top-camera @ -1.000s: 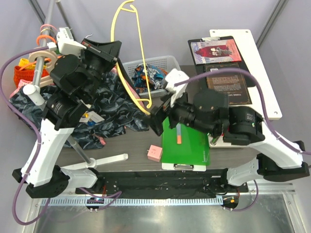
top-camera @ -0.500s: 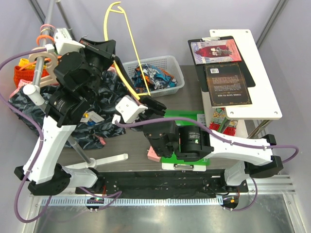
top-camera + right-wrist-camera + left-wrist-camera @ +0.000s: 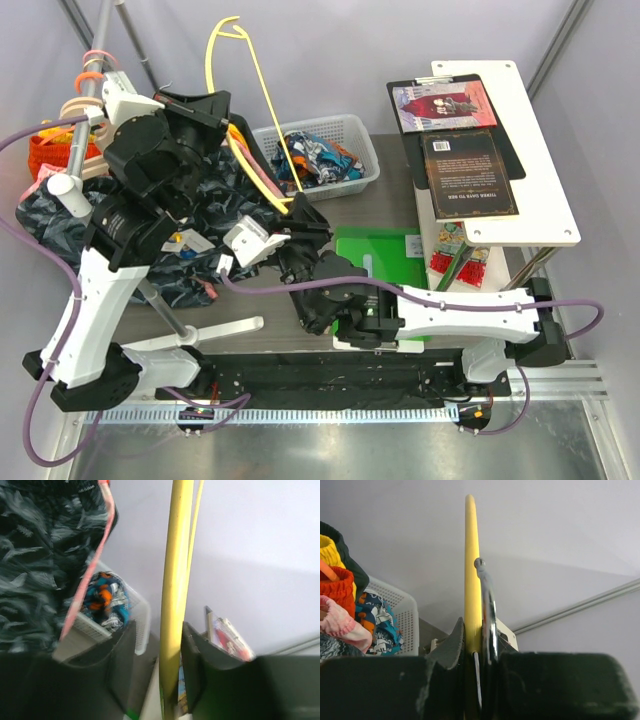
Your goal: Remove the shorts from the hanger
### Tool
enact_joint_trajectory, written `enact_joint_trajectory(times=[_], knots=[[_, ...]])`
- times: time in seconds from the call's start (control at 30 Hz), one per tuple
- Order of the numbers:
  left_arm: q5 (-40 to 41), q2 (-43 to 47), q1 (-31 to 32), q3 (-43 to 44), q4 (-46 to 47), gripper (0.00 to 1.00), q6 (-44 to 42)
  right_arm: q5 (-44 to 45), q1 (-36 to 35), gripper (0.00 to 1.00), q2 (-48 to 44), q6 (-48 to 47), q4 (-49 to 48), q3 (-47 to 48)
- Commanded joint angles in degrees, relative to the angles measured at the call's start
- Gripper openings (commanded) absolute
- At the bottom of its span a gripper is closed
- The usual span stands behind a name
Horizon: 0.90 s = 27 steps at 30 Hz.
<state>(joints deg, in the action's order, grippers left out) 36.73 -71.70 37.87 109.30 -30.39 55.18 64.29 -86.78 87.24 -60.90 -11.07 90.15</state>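
We are holding the hanger (image 3: 266, 100) up over the table, bare, with the left claw (image 3: 475, 640) clamped shut on one of its arms, a thin metal hook pinched in beside it. The shorts (image 3: 315, 158) are lying bunched in the white basket (image 3: 362, 150) at the far side, well apart from the hanger. We are judging the removal itself as done, and the step in hand looks like passing the empty hanger over. The right claw (image 3: 159, 630) is straddling the lower bar, fingers apart: one is touching the bar and the other is showing a gap, so nothing is gripped there yet. Next we are needing a firm pinch from the right before the left lets go, or the hanger is risking a drop onto the dark leafy garment (image 3: 215, 230) below.
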Motion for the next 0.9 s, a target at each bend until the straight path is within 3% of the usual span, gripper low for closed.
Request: enact_joint_trajectory(times=[0.0,0.03,0.07,0.17,0.2,0.23,0.37,0.67,0.73,0.87], knots=[[0.9,1.6,-0.1,-0.7,1.6,0.00,3.0,1.8,-0.2,0.28,0.9,-20.9,-28.8,-4.1],[0.4,1.7,-0.1,-1.0,2.0,0.00,3.0,1.5,-0.2,0.12,1.2,-22.1,-32.4,-4.1],[-0.1,1.7,-0.1,-0.9,2.2,0.01,2.7,1.3,-0.1,0.02,1.5,-22.9,-33.4,-4.1],[-3.1,1.5,-0.1,-0.3,3.1,0.03,0.2,0.5,-0.2,0.01,0.9,-23.8,-33.6,-4.4],[-4.1,1.7,-0.1,-0.2,3.2,0.09,-0.2,0.3,-0.1,0.01,0.5,-23.8,-33.7,-4.9],[-5.4,2.1,-0.1,-0.7,3.5,0.24,-0.7,0.2,-0.2,0.01,-0.1,-23.6,-33.5,-5.9],[-8.0,5.8,-0.1,-5.3,8.5,0.52,-3.4,0.0,-0.2,0.01,-4.1,-17.6,-28.0,-7.5],[-17.8,9.4,-0.1,-4.5,5.9,0.76,-6.4,-2.4,2.7,0.01,-13.3,0.5,-8.6,-8.1],[-19.4,11.4,-0.1,-5.8,5.6,0.87,-6.6,-3.9,4.4,0.01,-15.2,4.5,-1.8,-7.0],[-24.9,14.4,-0.1,-7.6,4.4,0.90,-6.8,-8.5,7.1,0.01,-17.8,13.0,6.7,-6.1]])
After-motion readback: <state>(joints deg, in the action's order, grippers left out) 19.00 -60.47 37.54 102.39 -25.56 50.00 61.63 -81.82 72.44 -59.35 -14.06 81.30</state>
